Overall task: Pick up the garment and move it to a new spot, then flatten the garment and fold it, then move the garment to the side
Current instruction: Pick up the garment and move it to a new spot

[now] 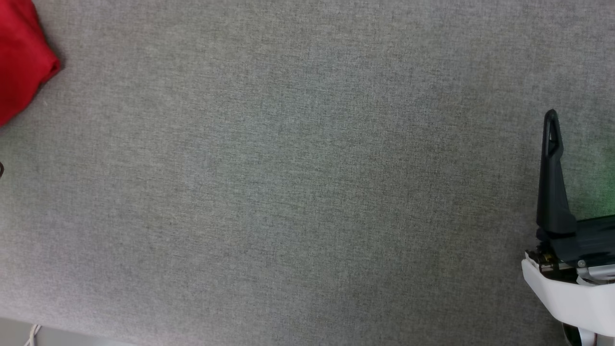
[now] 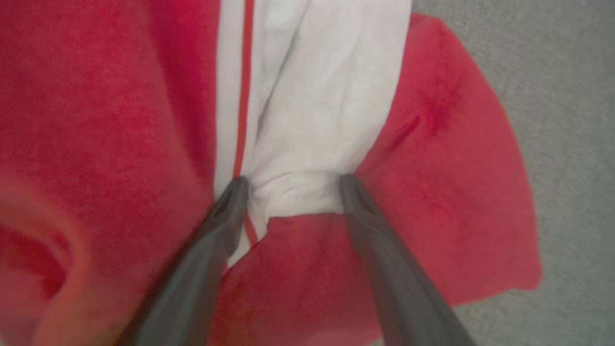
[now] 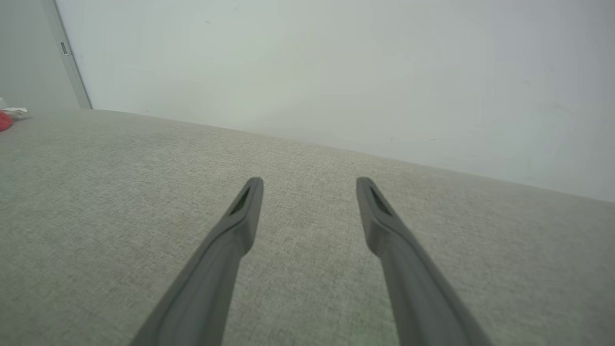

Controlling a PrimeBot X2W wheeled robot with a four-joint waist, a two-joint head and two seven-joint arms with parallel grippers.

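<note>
The garment [image 1: 19,57] is a red heap at the far left edge of the head view, on the grey cloth-covered table [image 1: 298,192]. Close up in the left wrist view, the garment [image 2: 447,158] shows red cloth around a white sleeve [image 2: 317,96] with a red stripe. My left gripper [image 2: 293,182] is open, with both fingertips pressed down into the garment and a bunch of white sleeve cloth lying between them. My right gripper [image 3: 310,185] stands open over bare table far to the right, with nothing between its fingers. One of its dark fingers [image 1: 552,168] shows in the head view.
The table's front edge [image 1: 57,329] runs along the lower left of the head view, with pale floor and a white cable [image 1: 33,334] below it. A plain white wall [image 3: 336,72] stands behind the table's far edge. Green light tints the table at the right.
</note>
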